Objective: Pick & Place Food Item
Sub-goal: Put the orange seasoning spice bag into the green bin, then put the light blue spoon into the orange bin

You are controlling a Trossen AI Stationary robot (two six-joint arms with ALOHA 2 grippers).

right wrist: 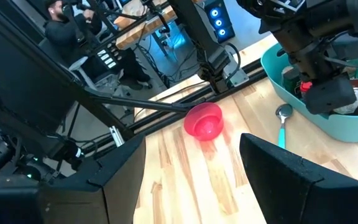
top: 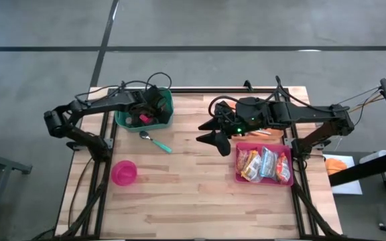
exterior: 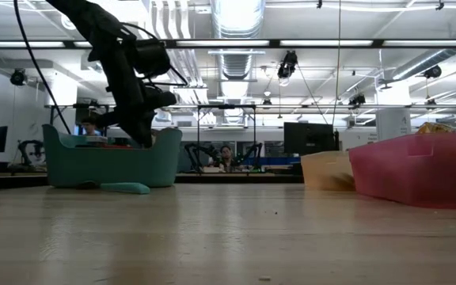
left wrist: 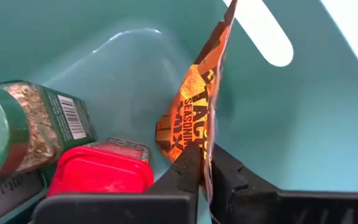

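Note:
My left gripper [left wrist: 202, 158] reaches down into the teal bin [top: 120, 124] at the table's far left and is shut on an orange taco-seasoning packet [left wrist: 194, 106]. The packet stands on edge close to the bin's inner wall [left wrist: 303, 124]. Beside it in the bin lie a green-capped spice jar [left wrist: 36, 124] and a red-lidded container [left wrist: 101, 174]. My right gripper [top: 211, 126] hangs open and holds nothing, high over the table's middle, right of the bin. My left gripper pinches the packet between its two fingers [left wrist: 188, 165], at the packet's near edge [left wrist: 199, 140]. The fingers slant down into the bin from above. The packet rises edge-on beyond the fingertips, and its far corner [left wrist: 229, 15] reaches up along the bin's wall.
A teal-handled spoon [top: 154, 140] lies on the wood just in front of the bin. A pink bowl [top: 124, 172] sits near the left edge. A red tray [top: 238, 175] with several snack packets stands at the right. The table's middle and near side are bare wood.

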